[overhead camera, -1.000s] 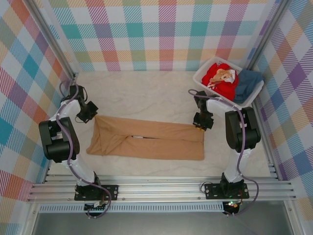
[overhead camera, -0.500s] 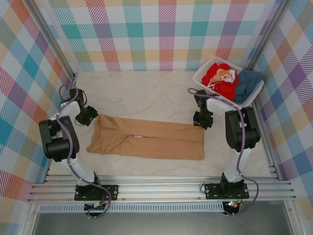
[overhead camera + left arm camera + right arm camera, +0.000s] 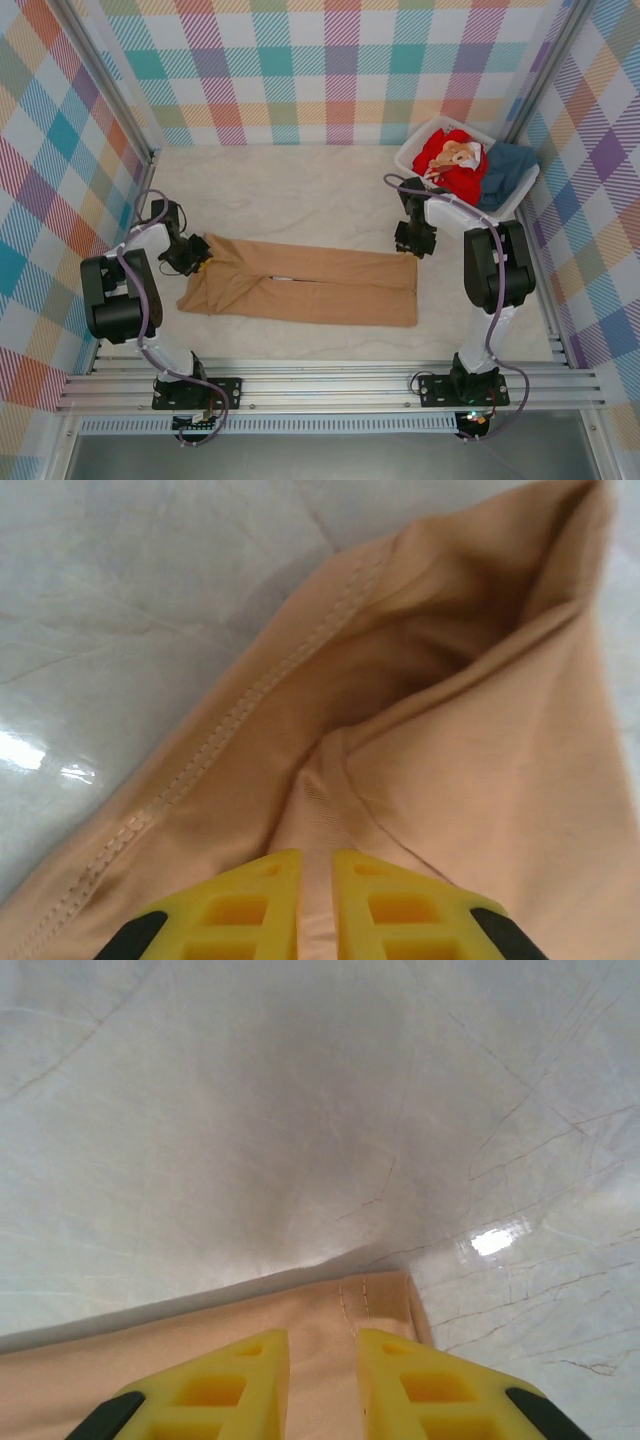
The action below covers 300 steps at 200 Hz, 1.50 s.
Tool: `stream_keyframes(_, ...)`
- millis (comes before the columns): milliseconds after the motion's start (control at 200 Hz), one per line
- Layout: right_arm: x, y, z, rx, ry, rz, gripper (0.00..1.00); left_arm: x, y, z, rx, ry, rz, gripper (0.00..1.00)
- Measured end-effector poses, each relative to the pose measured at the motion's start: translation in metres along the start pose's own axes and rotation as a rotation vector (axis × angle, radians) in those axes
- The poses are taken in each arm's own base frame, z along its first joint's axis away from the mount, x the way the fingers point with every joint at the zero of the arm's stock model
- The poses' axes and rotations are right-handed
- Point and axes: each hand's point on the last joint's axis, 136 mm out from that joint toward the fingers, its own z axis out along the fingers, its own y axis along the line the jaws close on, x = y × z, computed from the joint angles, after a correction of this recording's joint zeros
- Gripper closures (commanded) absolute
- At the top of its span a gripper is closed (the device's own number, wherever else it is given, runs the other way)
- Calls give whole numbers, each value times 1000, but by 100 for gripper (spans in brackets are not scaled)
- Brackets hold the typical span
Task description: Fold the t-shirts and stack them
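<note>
Tan-brown trousers lie folded long on our table (image 3: 300, 190); our left gripper (image 3: 316, 905) and right gripper (image 3: 322, 1380) each pinch a corner.

White-black arms (image 3: 478, 262), yellow fingers (image 3: 430, 1390)

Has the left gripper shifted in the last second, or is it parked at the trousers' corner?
Yes. The left gripper has moved nearer the arm bases and rightward, away from the left wall post, bunching the tan trousers' left end inward.
</note>
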Motion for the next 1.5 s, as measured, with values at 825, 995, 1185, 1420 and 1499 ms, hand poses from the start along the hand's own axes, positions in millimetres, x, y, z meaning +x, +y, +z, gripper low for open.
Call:
stream_keyframes(825,1,5,-4,-25,-3,0,75,3,3,3,-55,-8,90,96)
stream_keyframes(995,3,5,-3,-31,6,5,75,3,0,-1,-50,-19,95,100)
stream_keyframes(1185,16,1,7,-30,50,28,75,-1,-10,-27,-26,-95,106,100)
stream_keyframes(1420,21,3,14,-26,72,26,76,2,-11,-36,-28,-107,105,100)
stream_keyframes(1499,23,2,21,-14,91,26,76,1,-13,-39,-28,-107,105,100)
